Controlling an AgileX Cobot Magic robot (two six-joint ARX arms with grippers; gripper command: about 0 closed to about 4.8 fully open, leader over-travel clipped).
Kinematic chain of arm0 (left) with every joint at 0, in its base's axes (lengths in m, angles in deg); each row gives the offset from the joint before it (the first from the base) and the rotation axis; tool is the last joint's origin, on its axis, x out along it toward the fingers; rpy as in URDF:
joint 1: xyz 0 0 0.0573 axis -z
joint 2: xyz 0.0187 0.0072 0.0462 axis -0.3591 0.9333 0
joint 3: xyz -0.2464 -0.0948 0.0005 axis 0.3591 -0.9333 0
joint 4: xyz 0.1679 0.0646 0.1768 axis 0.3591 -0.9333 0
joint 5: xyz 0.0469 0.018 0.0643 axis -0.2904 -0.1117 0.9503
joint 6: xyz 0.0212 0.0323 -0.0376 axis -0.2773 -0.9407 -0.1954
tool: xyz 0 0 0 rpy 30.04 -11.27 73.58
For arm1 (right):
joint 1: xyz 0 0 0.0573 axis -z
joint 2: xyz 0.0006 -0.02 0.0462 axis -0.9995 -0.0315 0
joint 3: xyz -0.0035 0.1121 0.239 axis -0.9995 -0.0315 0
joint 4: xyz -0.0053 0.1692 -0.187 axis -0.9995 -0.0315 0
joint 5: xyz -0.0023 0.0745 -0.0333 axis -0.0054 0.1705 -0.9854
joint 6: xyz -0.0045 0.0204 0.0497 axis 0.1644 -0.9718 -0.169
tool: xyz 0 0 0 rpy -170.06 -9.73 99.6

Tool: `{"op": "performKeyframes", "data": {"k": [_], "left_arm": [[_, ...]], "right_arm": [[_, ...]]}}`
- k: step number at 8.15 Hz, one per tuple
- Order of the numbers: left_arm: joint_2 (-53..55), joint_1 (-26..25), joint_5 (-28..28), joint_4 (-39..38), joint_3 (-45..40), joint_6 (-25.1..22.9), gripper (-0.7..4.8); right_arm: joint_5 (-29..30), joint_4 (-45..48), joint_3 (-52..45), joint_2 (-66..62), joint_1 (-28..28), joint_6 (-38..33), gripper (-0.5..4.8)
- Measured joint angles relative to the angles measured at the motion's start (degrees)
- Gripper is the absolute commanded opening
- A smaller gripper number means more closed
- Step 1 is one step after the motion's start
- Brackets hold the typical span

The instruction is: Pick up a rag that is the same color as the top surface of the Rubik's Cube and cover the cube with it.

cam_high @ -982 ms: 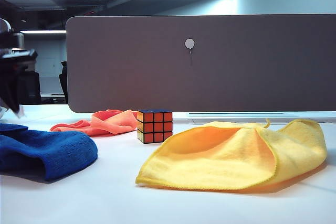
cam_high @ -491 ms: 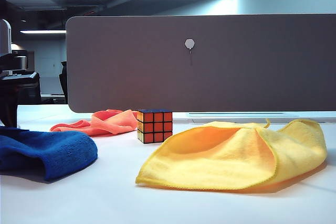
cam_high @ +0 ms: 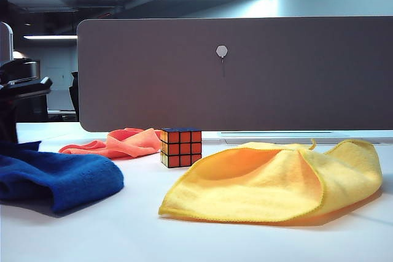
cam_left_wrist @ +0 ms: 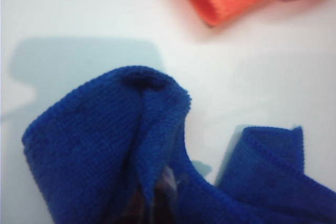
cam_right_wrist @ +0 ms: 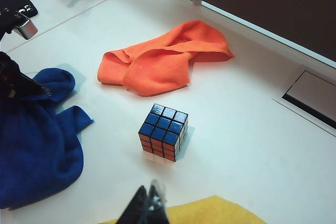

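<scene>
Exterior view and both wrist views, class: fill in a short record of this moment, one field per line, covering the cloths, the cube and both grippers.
Blue rag: bunched on the table's left, a fold pinched up.
Rubik's Cube: uncovered, blue face up, standing clear of all three cloths.
Orange-pink cloth: crumpled behind the cube.
Yellow cloth: spread at the right front.
Left gripper: shut on the blue rag's fold.
Right gripper: shut, holding nothing, above the yellow cloth's edge.
</scene>
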Motion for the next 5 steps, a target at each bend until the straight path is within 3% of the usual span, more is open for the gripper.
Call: {"op": "performKeyframes", "data": {"k": [3,5], "left_arm": [[0.0,0.0,-6.9,3.1,0.0,0.1,-0.06],[-3.3,0.0,-20.2,17.4,0.0,5.9,-0.06]], "right_arm": [[-0.1,0.0,0.0,0.0,0.0,0.0,-0.01],[-0.3,0.0,0.0,0.0,0.0,0.0,-0.01]]}}
